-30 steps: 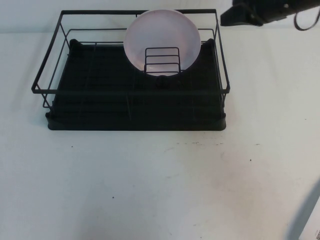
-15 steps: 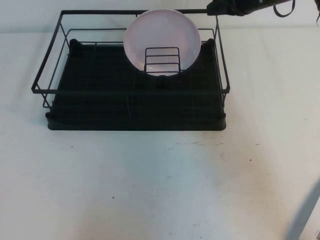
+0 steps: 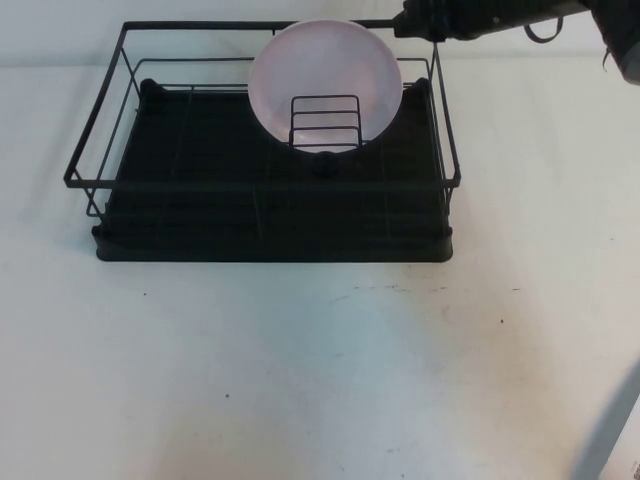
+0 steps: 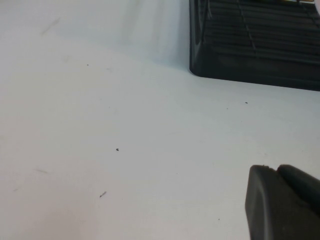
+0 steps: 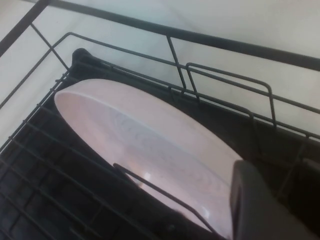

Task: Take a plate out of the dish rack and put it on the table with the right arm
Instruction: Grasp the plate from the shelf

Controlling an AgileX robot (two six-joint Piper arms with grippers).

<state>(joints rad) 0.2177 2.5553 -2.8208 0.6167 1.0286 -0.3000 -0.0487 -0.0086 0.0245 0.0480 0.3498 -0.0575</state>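
The pale pink-white plate (image 3: pixel 322 70) stands upright in the small wire divider (image 3: pixel 324 122) at the back right of the black dish rack (image 3: pixel 262 215). My right gripper (image 3: pixel 402 22) hovers over the rack's back right corner, just right of the plate's upper edge, open and empty. In the right wrist view the plate (image 5: pixel 150 135) lies close below and beside the gripper (image 5: pixel 282 172), apart from it. My left gripper (image 4: pixel 276 171) is shut and empty, low over the white table (image 3: pixel 320 370), out of the high view. The rack's corner (image 4: pixel 250 60) lies ahead of it.
The rack's top wire rail (image 3: pixel 260 25) runs just behind the plate, under the right arm (image 3: pixel 500 15). A pale object (image 3: pixel 610 430) cuts into the front right corner. The table has small dark specks (image 3: pixel 502 321).
My right gripper has moved left from beyond the rack's back right corner to just beside the plate's upper right edge. The plate and rack have not moved.
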